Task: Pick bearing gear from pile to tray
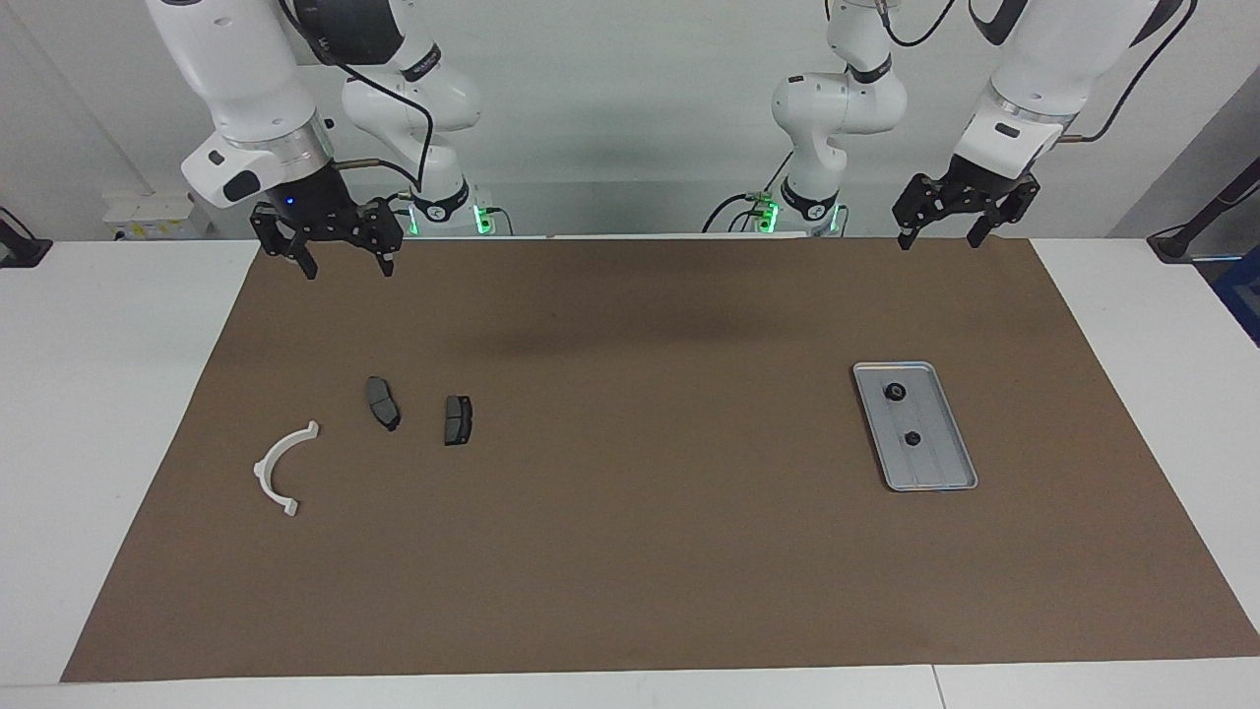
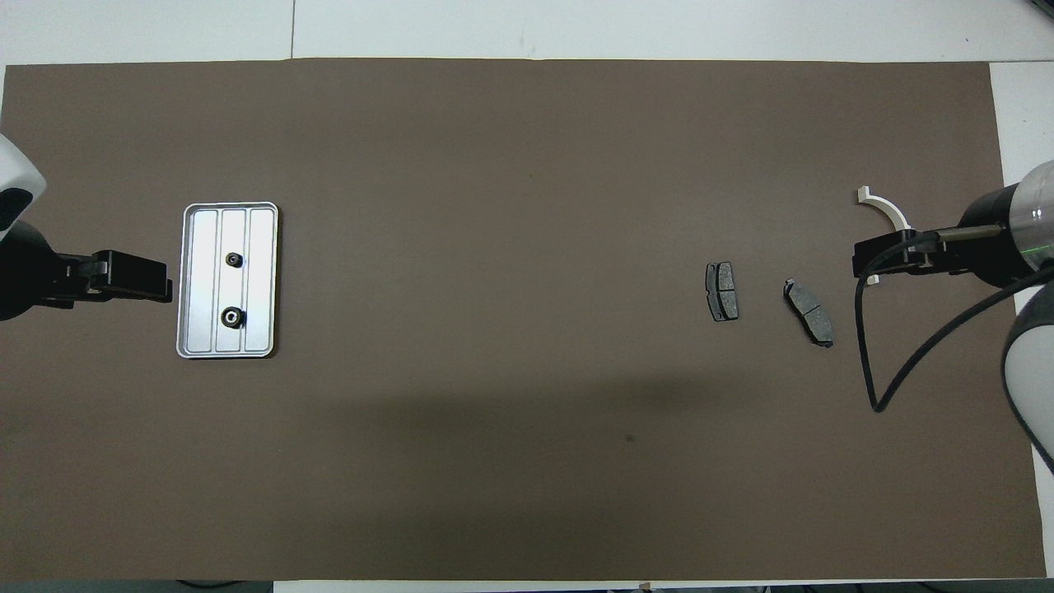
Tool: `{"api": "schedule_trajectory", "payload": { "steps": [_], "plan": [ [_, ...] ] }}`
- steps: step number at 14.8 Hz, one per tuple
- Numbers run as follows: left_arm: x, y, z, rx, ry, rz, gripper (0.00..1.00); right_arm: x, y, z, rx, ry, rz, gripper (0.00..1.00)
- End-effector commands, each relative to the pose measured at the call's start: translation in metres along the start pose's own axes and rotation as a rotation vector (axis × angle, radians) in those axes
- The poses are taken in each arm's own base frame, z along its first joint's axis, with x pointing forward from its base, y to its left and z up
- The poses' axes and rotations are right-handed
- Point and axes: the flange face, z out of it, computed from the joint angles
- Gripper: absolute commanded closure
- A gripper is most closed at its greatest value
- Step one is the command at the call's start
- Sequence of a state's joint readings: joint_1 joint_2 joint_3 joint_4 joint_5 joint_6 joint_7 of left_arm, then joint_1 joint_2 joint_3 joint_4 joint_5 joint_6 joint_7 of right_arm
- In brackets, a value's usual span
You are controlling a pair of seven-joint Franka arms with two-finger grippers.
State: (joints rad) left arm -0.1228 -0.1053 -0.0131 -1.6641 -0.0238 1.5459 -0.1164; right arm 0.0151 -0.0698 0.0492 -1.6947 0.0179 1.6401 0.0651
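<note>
The tray is seen lying flat on the brown mat, toward the left arm's end of the table, with two small black gears resting in it, one nearer to the robots than the other and the two apart. At the right arm's end, two dark brake pads are laid side by side, and a white half-ring bracket is placed farther from the robots, near them. The left gripper is held raised near the tray, jaws spread wide and empty. The right gripper is likewise held high near the brake pads and the bracket, jaws wide and empty.
</note>
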Motion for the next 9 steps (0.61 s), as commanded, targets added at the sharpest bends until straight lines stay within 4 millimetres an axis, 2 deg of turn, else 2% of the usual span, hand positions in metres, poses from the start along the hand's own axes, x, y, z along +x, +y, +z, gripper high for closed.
{"api": "schedule_trajectory", "payload": {
  "steps": [1,9],
  "plan": [
    [-0.0107,-0.0035,-0.0009,0.011,0.013,-0.003,0.00,-0.0018,0.0022,-0.0047,0.007,0.011,-0.010,0.00],
    [-0.0136,-0.0022,-0.0032,0.011,0.011,0.002,0.00,-0.0023,0.0022,-0.0055,0.007,0.012,-0.010,0.00]
  ]
}}
